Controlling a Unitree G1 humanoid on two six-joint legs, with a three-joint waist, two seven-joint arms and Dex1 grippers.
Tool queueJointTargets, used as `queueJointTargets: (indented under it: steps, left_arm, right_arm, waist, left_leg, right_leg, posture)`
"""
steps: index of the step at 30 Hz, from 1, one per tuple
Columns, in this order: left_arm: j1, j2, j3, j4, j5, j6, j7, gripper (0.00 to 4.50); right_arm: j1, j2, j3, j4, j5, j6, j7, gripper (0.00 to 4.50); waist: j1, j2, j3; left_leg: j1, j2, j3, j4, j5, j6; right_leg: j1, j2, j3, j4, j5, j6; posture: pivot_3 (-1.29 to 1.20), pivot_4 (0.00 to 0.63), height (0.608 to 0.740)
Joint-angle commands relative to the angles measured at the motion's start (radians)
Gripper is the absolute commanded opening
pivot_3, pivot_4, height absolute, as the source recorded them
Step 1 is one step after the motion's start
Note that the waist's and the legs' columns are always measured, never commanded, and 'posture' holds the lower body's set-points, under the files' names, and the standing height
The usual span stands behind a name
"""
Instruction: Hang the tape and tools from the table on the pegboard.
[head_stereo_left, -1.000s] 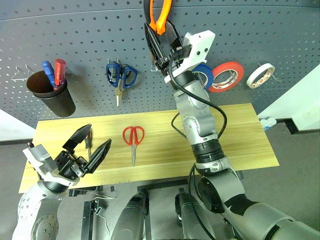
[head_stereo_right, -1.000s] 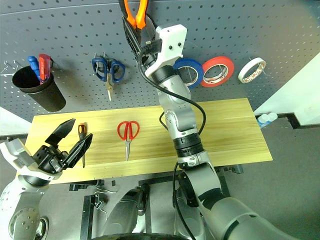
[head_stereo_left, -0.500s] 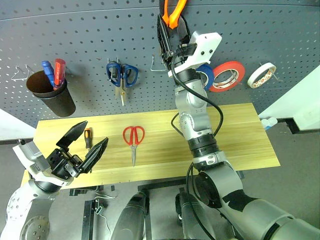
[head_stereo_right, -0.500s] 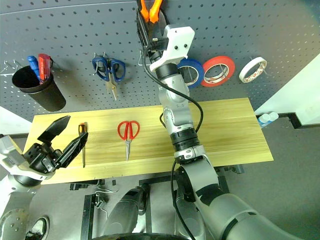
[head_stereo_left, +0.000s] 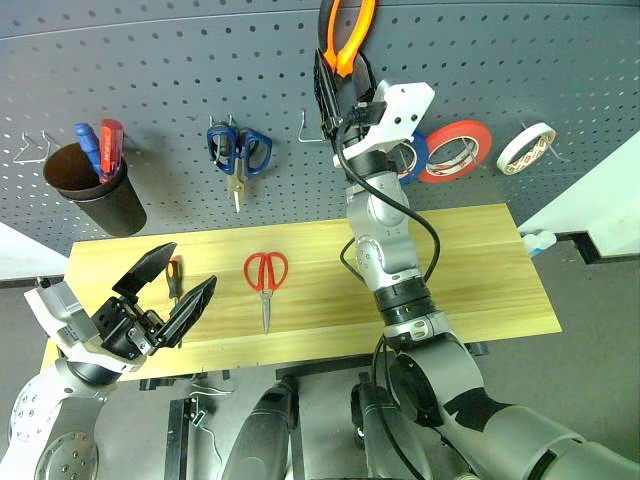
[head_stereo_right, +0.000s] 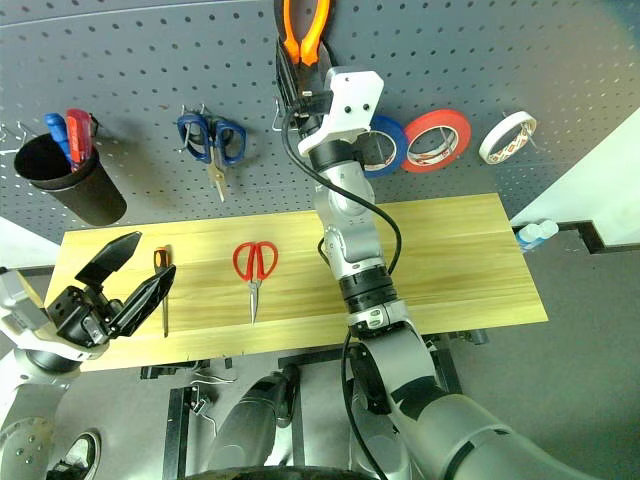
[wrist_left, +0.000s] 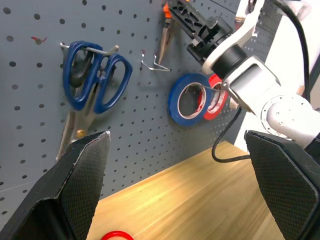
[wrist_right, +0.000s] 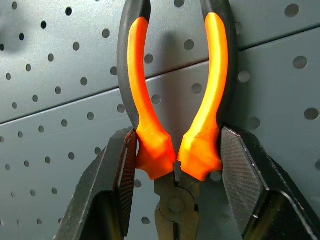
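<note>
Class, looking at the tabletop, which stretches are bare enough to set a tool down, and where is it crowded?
The table is bare from the right arm across to its right end. The left part is crowded: red-handled scissors, the screwdriver, and the left gripper hovering with open jaws. A narrow bare strip lies between scissors and arm.

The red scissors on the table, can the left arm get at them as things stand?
Probably yes. The left gripper hangs open beside the red scissors, which lie flat on the table; only the slim screwdriver lies between, low and flat.
</note>
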Motion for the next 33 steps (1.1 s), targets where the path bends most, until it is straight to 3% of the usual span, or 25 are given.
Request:
queueJointTargets:
  steps: [1,23,30,33]
  left_arm:
    - [0.006,0.007,0.020,-0.029,-0.012,0.001,0.004,4.50]
    - [-0.028,0.013,0.013,0.007,-0.003,0.005,-0.015,4.50]
    - [-0.042,0.012,0.010,0.022,0.006,0.004,-0.023,4.50]
    - [-0.045,0.010,0.010,0.025,0.007,0.005,-0.026,4.50]
  right_arm:
    - [0.062,0.062,0.041,-0.101,-0.001,0.014,-0.013,2.08]
    - [0.149,0.055,0.111,-0.219,0.045,0.151,-0.067,2.08]
    - [0.149,0.051,0.106,-0.234,0.062,0.192,-0.078,4.43]
    - [0.149,0.049,0.109,-0.238,0.064,0.203,-0.077,4.47]
  waist:
    - [0.000,0.000,0.000]
    - [0.001,0.000,0.008]
    - [0.002,0.000,0.008]
    - [0.001,0.000,0.008]
  left_leg:
    - [0.000,0.000,0.000,0.000,0.000,0.000]
    - [0.000,0.001,0.001,-0.002,0.000,0.000]
    - [0.000,0.001,0.001,-0.002,0.000,0.000]
    - [0.000,0.001,0.000,-0.002,0.000,0.000]
  right_leg:
    - [0.000,0.000,0.000,-0.001,0.000,0.000]
    - [0.001,0.000,0.000,-0.004,0.000,0.000]
    - [0.001,0.000,0.000,-0.004,0.000,0.000]
    - [0.001,0.000,0.000,-0.004,0.000,0.000]
  posture:
    - [0.16,0.357,0.719]
    - [0.15,0.360,0.719]
    - [0.15,0.356,0.719]
    - [0.15,0.357,0.719]
